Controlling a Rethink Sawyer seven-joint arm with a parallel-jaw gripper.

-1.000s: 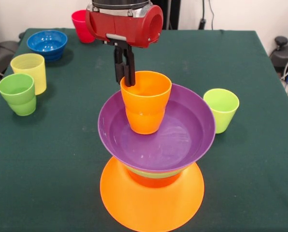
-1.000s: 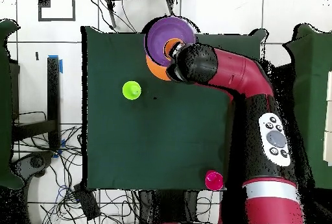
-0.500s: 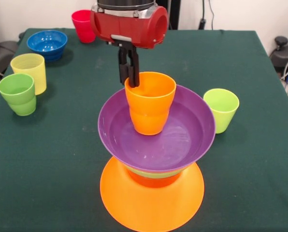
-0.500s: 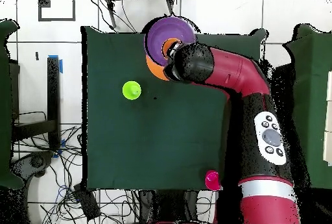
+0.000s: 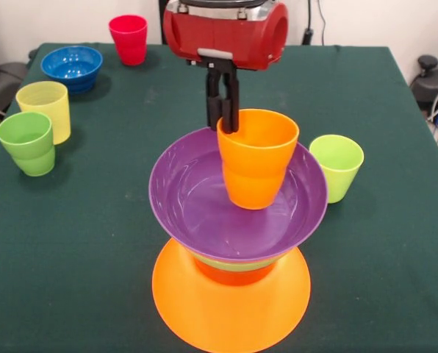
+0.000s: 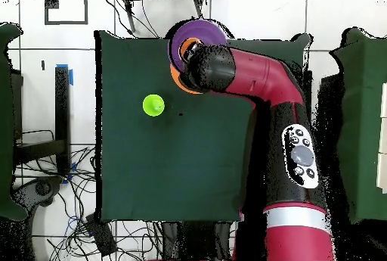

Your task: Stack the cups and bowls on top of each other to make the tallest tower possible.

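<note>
The tower stands at the near side of the table. Its base is the wide orange bowl (image 5: 231,312) turned upside down, with a red-orange bowl (image 5: 234,276) and a green bowl's rim (image 5: 230,263) above it. The purple bowl (image 5: 204,213) sits upright on top. My gripper (image 5: 223,121) is shut on the left rim of the orange cup (image 5: 257,158). The cup stays upright, low inside the purple bowl and right of its middle; I cannot tell whether it touches. In the overhead view the arm covers part of the purple bowl (image 6: 198,32) and the orange cup (image 6: 187,46).
A lime green cup (image 5: 336,165) stands just right of the tower and shows in the overhead view too, lime green cup (image 6: 153,105). A green cup (image 5: 28,142) and a pale yellow cup (image 5: 44,109) stand at the left, a blue bowl (image 5: 72,66) and a red cup (image 5: 128,38) farther back.
In the front view the gripper has carried the orange cup to the right, from the left of the purple bowl's middle to the right of it. Nothing else moved.
</note>
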